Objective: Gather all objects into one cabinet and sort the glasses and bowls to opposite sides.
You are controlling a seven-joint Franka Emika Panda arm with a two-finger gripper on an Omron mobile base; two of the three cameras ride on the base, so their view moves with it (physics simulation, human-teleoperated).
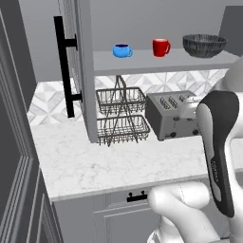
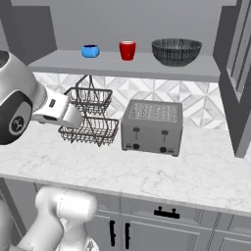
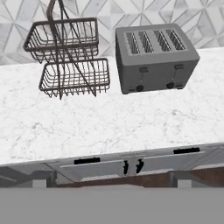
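The grey wall cabinet stands open, its door (image 1: 79,61) with the long black bar handle (image 1: 64,66) swung out to the left. On its shelf (image 1: 142,61) (image 2: 122,66) stand three things in a row. The blue cup (image 1: 122,51) (image 2: 90,50) is at the left. The red mug (image 1: 161,47) (image 2: 127,50) is in the middle. The dark grey ribbed bowl (image 1: 204,45) (image 2: 176,51) is at the right. My gripper is open with nothing in it. Its hand view looks down on the counter from well below the shelf.
A two-tier wire basket stand (image 1: 121,116) (image 3: 70,57) and a grey toaster (image 1: 171,114) (image 3: 155,57) sit on the white marble counter (image 1: 95,161) under the shelf. Grey drawers with short black handles (image 3: 87,161) run below. A second cabinet door (image 2: 240,73) stands open at right.
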